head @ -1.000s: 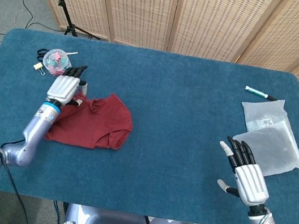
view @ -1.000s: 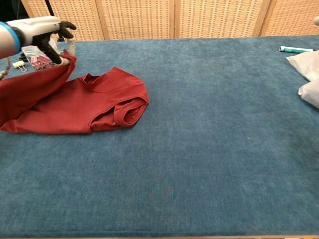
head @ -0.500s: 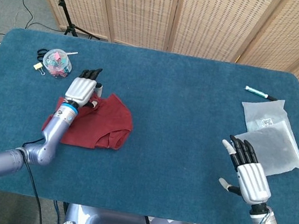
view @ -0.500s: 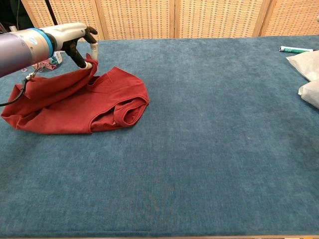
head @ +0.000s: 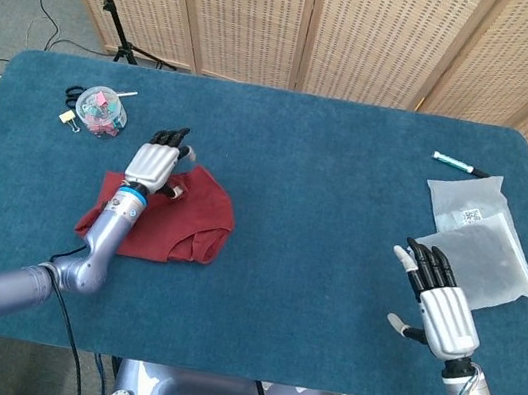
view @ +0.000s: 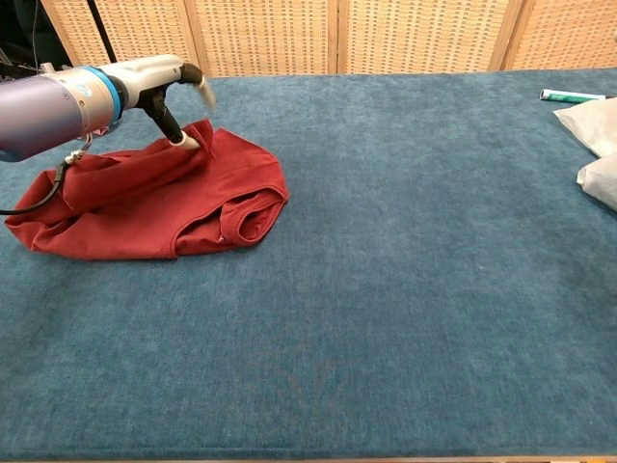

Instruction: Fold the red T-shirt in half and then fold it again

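While the blue-carpeted table (head: pixel 305 194) fills most of both views, the red T-shirt (head: pixel 183 225) is seen bunched on its left part, well apart from everything on the right side. The garment is laid in a loose, partly doubled heap: a raised fold runs along its upper left, and a rounded opening, edged with a seam, is turned toward the table's middle in the chest view (view: pixel 253 214).

The left hand (head: pixel 156 159) is held over the shirt's upper edge, at the end of a silver forearm that reaches in from the lower left. In the chest view the tip of the thumb only rests against a bit of red cloth, with the fabric drawn up slightly at that spot; the other fingers are stretched forward above the table.

The right hand (head: pixel 437 303) is held above the table near its right front edge, palm down, fingers spread apart and nothing in its grasp. It is shown only in the head view.

Two clear plastic bags (head: pixel 474 243) are laid overlapping just beyond that hand. A marker pen (head: pixel 460 165) is placed behind them. Near the far left corner, a small clear tub of clips (head: pixel 100 111) is set, with a black-and-yellow binder clip (head: pixel 69 118) beside it.
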Motion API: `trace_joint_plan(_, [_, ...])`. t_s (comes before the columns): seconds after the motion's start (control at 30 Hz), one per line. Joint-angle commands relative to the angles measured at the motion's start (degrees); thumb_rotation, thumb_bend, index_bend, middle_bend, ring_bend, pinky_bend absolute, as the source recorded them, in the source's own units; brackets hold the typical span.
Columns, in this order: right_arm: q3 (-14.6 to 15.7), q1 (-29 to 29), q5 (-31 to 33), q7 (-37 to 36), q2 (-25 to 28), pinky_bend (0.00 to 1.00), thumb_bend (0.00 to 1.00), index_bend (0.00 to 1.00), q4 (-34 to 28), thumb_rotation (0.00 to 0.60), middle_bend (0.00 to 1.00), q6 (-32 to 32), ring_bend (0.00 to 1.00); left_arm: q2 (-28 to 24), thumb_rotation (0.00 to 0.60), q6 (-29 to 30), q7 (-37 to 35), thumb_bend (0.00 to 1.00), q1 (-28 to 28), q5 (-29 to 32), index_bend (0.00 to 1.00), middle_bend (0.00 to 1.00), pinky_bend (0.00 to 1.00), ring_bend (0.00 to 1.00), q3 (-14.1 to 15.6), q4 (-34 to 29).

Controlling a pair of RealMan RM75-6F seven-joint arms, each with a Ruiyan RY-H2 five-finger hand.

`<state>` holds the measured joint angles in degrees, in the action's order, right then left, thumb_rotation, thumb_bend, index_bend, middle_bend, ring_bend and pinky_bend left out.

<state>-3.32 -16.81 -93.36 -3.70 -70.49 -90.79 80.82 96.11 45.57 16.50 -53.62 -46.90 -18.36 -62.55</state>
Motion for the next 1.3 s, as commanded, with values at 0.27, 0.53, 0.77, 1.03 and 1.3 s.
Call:
trace_joint_plan(0.27, [0.08, 0.06, -0.13, 0.08, 0.07, 0.0, 0.0, 0.0, -0.15, 0.6, 0.0, 0.08, 0.0, 0.18, 0.6, 2.85, -10.71, 0.03, 1.41, -10.04, 0.0, 0.0, 0.0, 0.0, -0.36, 0.45])
trace_joint_plan(0.53, [0.12, 0.07, -0.27, -0.15, 0.2, 0.0, 0.0, 0.0, -0.23, 0.6, 0.0, 0.16, 0.0, -5.68, 0.6, 5.46, -20.49, 0.03, 4.45, -17.06, 0.0, 0.0, 0.0, 0.0, -0.54, -5.68])
trace_joint_plan(0.77, [0.22, 0.16, -0.48, -0.19, 0.26, 0.0, 0.0, 0.0, -0.41, 0.6, 0.0, 0.33, 0.0, -11.5, 0.6, 9.3, -24.25, 0.06, 8.2, -25.5, 0.0, 0.0, 0.0, 0.0, 3.77, -9.03])
trace_joint_plan(1.03, [0.36, 0.34, -0.85, 0.1, 0.28, 0.0, 0.0, 0.0, -0.65, 0.6, 0.0, 0.69, 0.0, -17.06, 0.6, 16.55, -33.59, 0.11, 14.56, -39.18, 0.2, 0.0, 0.0, 0.0, 13.72, -8.0])
trace_joint_plan(1.3, [0.6, 0.26, -1.12, 1.2, -0.15, 0.0, 0.0, 0.0, -0.66, 0.6, 0.0, 0.39, 0.0, -15.34, 0.6, 24.81, -39.59, 0.17, 20.09, -47.82, 0.31, 0.0, 0.0, 0.0, 21.31, 3.74])
